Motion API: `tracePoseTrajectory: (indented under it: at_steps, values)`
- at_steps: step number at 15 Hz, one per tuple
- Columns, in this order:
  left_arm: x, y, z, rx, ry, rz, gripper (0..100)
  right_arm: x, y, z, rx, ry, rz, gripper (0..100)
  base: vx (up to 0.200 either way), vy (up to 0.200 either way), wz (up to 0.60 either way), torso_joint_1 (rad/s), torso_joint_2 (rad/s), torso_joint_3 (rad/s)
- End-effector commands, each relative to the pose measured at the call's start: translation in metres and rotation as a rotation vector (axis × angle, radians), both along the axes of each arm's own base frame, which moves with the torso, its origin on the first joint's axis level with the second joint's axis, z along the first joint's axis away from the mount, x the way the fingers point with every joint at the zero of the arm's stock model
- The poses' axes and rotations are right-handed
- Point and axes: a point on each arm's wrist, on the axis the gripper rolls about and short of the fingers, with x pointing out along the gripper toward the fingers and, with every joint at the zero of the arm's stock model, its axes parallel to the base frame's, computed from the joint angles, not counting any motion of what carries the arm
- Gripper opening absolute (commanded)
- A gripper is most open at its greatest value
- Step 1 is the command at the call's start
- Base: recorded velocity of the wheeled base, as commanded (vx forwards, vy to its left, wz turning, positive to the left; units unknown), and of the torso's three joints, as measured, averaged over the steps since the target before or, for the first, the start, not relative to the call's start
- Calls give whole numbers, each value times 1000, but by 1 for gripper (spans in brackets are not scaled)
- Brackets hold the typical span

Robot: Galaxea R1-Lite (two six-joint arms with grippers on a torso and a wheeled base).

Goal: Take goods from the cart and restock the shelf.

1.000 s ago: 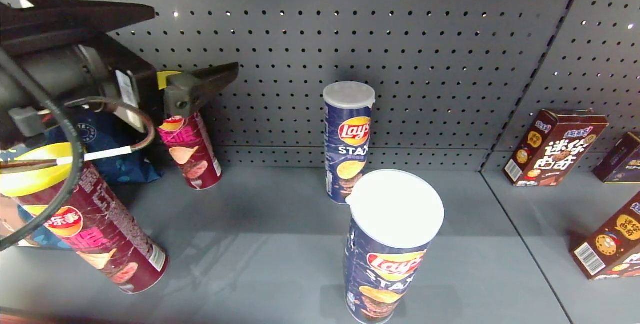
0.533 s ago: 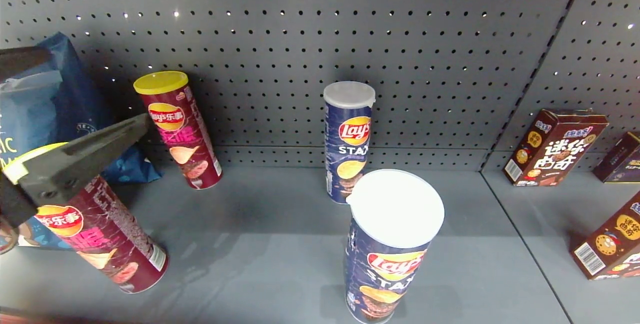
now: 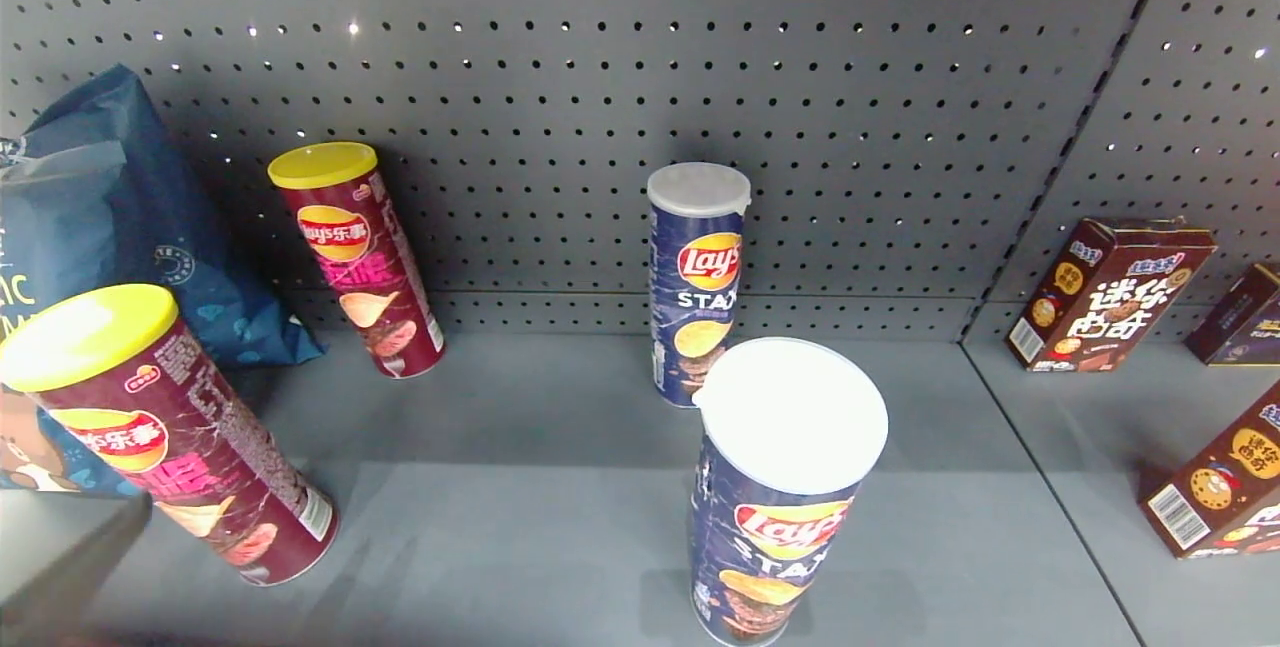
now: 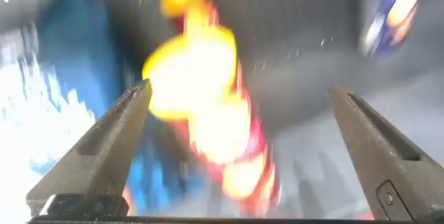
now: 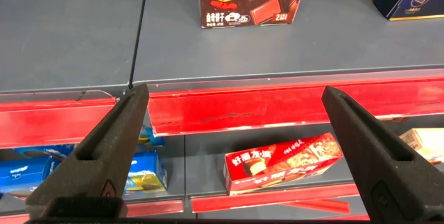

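Note:
Two maroon chip cans with yellow lids stand on the grey shelf: one at the back left, one at the front left. Two blue chip cans with white lids stand mid-shelf, one at the back and one in front. My left gripper is open and holds nothing; a blurred maroon can lies ahead of it, apart from the fingers. One grey finger edges into the head view's bottom-left corner. My right gripper is open and empty, facing lower shelves.
A blue snack bag leans at the far left behind the front maroon can. Brown cookie boxes stand on the right shelf section. The pegboard wall closes the back. Red shelf edges and a red box show below.
My left gripper has let go of the back maroon can's top and pulled back toward the lower left, almost out of the head view. The can stays standing.

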Motion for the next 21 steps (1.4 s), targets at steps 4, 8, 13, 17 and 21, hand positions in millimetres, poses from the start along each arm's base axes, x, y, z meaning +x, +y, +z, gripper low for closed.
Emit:
tracePoseTrajectory:
  at_steps: [4,8,13,17,21]
  values:
    - [-25,17,-107,42,221,108,100,0,0,0,-1,1,0,100,0,0,0,0,0,0]
    - [-38,25,-123,-14,315,426,100,0,0,0,0,2,0,100,0,0,0,0,0,0]
    - [-41,21,-123,-46,291,197,100,0,0,0,0,2,0,100,0,0,0,0,0,0]
    - [-51,18,-123,-134,277,-145,100,0,0,0,0,2,0,100,0,0,0,0,0,0]
    - [-54,19,-123,-144,299,-126,100,0,0,0,0,2,0,100,0,0,0,0,0,0]
